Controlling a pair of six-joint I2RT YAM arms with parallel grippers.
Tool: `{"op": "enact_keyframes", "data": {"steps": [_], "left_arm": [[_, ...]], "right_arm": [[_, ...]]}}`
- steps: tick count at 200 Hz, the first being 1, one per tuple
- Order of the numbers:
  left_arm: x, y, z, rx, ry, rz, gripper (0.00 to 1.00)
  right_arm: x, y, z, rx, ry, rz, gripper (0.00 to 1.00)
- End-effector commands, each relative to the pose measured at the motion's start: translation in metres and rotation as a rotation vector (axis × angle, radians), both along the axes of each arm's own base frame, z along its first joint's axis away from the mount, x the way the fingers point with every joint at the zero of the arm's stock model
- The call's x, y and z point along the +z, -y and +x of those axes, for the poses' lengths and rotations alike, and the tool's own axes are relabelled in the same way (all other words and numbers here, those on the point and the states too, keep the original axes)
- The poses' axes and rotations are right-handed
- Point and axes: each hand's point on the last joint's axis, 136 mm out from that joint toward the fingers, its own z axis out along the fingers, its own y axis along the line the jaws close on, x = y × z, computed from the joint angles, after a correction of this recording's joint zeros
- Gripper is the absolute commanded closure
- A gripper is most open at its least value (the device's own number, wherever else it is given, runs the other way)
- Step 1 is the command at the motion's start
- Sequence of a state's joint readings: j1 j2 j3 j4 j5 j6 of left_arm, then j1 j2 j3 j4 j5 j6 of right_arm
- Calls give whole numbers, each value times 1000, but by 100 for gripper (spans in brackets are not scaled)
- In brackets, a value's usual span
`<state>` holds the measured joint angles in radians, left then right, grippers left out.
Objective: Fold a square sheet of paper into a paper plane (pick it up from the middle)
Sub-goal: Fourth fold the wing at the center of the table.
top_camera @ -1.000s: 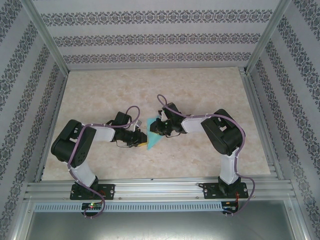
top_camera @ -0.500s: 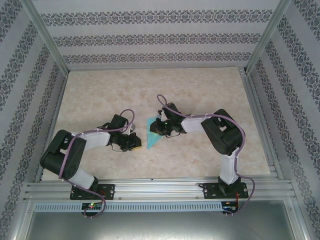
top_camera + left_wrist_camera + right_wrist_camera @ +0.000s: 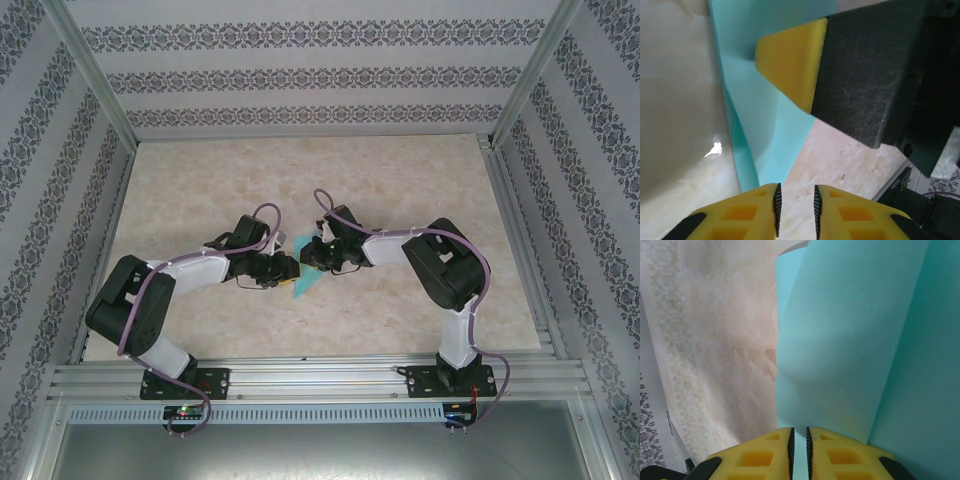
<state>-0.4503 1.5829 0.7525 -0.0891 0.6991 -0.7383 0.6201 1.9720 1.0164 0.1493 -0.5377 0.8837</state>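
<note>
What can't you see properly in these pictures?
- Top view: much of the paper is hidden under the left gripper and right gripper; its folds are too small.
- Left wrist view: the paper's lower end goes behind the fingers.
- Right wrist view: the paper runs off the top and right edges, so its shape is unclear.

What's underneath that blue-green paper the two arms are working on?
Marbled beige tabletop shows all around the turquoise paper, which the right gripper pinches. The patch directly beneath is covered by the paper itself, so whether anything lies there cannot be seen.
</note>
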Motion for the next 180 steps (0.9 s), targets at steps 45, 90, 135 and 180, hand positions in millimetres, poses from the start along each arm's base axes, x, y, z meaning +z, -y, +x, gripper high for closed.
{"op": "enact_keyframes", "data": {"steps": [45,90,135,180], "left_arm": [[-22,1,-7,-22,-43,61,72],[-27,-1,-12,-38,-54,86,72],[-24,0,-15,-48,-45,80,72],[-22,-10,-16,-29,-31,136,74]], "right_arm": [[-54,33,-25,-28,-101,-193,81],[-55,33,-25,-27,-102,-197,81],[-57,34,-26,-28,-108,-202,81],[-59,36,-27,-30,-110,-210,81]]}}
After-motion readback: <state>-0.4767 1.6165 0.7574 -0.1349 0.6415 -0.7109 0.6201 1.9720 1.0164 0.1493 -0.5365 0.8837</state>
